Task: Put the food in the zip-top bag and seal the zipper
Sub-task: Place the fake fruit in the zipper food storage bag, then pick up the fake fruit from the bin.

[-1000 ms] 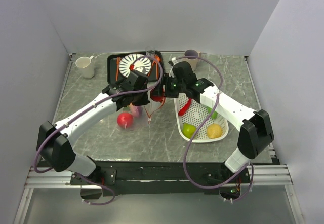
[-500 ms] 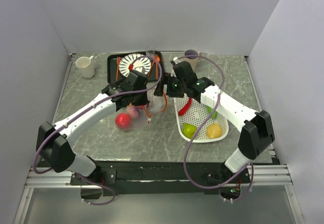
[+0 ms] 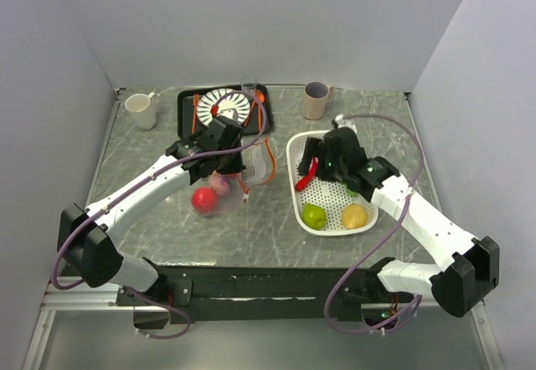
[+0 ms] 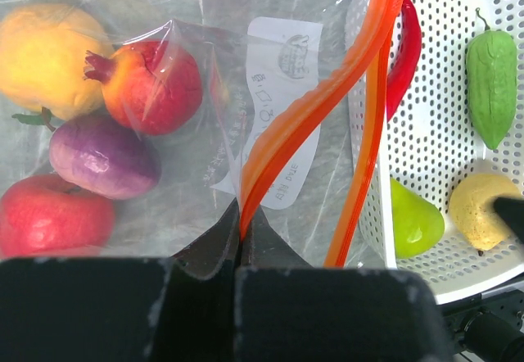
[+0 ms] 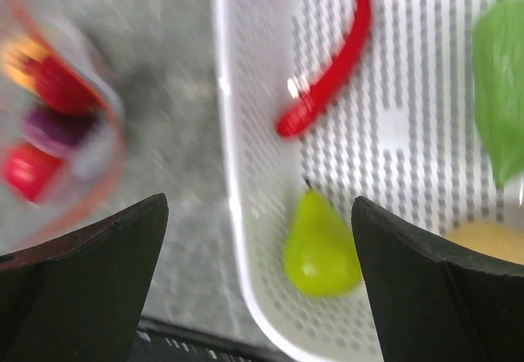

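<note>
Top view: the zip-top bag [image 3: 261, 162] lies beside the white basket [image 3: 295, 148]. Left wrist: the left gripper [image 4: 243, 243] pinches the zipper [image 4: 303, 112], with four fruits [image 4: 147, 88] bagged. Right wrist, blurred: the right gripper [image 5: 258, 214] gapes empty over the basket's probable pear [image 5: 321, 243] and chilli [image 5: 327, 75].

right wrist view: all motion-blurred; zip-top bag [image 5: 57, 124] is a smear cut by left edge; green vegetable [image 5: 499, 92] cut by right edge | left wrist view: zipper [image 4: 303, 116] lower end hidden between fingers [image 4: 205, 251]; red apple [image 4: 49, 219] cut by left edge | top view: red chili [image 3: 311, 174] partly covered by right gripper [image 3: 308, 162]
</note>
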Robot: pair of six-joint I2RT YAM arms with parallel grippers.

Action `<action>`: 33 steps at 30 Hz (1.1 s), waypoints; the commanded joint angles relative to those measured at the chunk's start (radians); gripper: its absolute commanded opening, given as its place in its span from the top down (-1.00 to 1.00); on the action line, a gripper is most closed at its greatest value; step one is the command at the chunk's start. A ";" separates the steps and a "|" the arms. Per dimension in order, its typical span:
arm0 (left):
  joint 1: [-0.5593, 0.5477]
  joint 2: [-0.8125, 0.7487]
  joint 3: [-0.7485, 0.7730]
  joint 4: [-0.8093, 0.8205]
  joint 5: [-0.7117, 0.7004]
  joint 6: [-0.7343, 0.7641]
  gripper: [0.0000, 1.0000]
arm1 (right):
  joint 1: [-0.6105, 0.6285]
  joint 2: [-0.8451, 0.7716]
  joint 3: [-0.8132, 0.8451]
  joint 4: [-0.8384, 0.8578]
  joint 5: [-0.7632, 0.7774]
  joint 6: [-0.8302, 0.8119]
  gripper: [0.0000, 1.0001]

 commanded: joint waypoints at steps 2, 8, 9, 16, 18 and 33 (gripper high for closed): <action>-0.005 -0.019 0.000 0.022 -0.006 0.015 0.99 | 0.000 -0.048 -0.103 -0.117 -0.060 0.043 -1.00; -0.005 -0.019 -0.009 0.028 0.003 0.016 0.99 | 0.002 -0.050 -0.156 -0.157 -0.063 0.049 -1.00; -0.005 -0.018 -0.010 0.030 0.005 0.016 0.99 | 0.000 -0.046 -0.160 -0.161 -0.066 0.049 -1.00; -0.005 -0.025 -0.026 0.040 0.008 0.009 0.99 | 0.000 -0.005 -0.225 -0.120 -0.138 0.020 -1.00; -0.005 -0.025 -0.027 0.037 0.006 0.009 0.99 | 0.002 0.015 -0.235 -0.105 -0.139 0.016 -1.00; -0.005 -0.021 -0.019 0.016 -0.012 0.012 0.99 | -0.001 0.147 -0.222 -0.016 -0.176 0.003 -0.70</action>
